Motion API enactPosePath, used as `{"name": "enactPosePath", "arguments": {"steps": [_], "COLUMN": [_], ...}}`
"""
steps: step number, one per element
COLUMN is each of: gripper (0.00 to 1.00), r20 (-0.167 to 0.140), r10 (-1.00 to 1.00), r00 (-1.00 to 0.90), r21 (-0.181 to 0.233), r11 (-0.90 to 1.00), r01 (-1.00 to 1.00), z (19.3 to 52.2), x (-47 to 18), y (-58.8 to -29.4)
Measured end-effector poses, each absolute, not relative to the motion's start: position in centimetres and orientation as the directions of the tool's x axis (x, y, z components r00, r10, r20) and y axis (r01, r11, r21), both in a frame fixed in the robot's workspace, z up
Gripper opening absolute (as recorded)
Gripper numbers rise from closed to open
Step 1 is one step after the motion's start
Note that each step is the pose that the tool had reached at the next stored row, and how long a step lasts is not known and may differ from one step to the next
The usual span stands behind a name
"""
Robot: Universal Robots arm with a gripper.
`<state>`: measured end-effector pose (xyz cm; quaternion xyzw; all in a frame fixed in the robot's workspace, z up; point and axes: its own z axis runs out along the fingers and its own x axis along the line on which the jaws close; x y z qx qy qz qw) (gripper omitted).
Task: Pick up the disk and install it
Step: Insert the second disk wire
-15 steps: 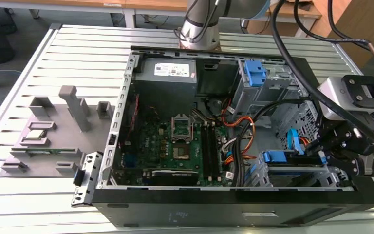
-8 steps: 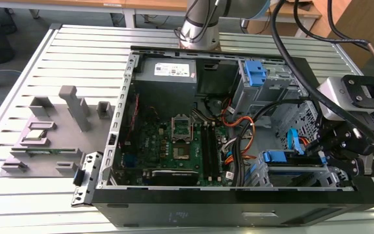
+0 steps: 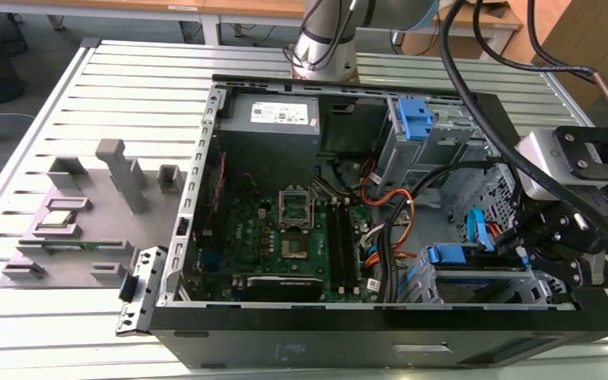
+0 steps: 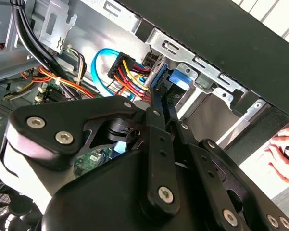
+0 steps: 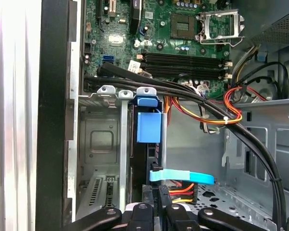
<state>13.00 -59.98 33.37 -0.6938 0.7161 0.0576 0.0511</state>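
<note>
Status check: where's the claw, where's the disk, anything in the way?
Claw low at the drive cage. Disk upright in its bay, blue rails showing. Cable bundle close alongside.

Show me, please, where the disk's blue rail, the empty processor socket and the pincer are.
disk (image 5: 148, 127): first wrist view, on its blue side rail.
processor socket (image 3: 294, 207): exterior view, on its open centre.
pincer (image 5: 156, 195): first wrist view, midway between its fingertips.

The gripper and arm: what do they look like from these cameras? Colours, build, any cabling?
The gripper is matte black metal: flat linkage plates joined by round silver screws and pivot pins, narrowing to slim black fingers. In the exterior view the black gripper hangs from a light grey wrist block. Thick black cables loop above it. The arm's base column is shiny silver.
</note>
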Motion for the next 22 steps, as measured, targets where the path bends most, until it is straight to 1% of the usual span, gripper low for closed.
{"name": "enactPosePath", "arguments": {"steps": [22], "gripper": [0.16], "r20": [-0.152], "r10": [-0.988], "r00": [-0.029], "r21": [0.011], "r11": [0.028], "r01": [-1.000], "z": [32.91], "x": [12.86], "y": [-59.96]}}
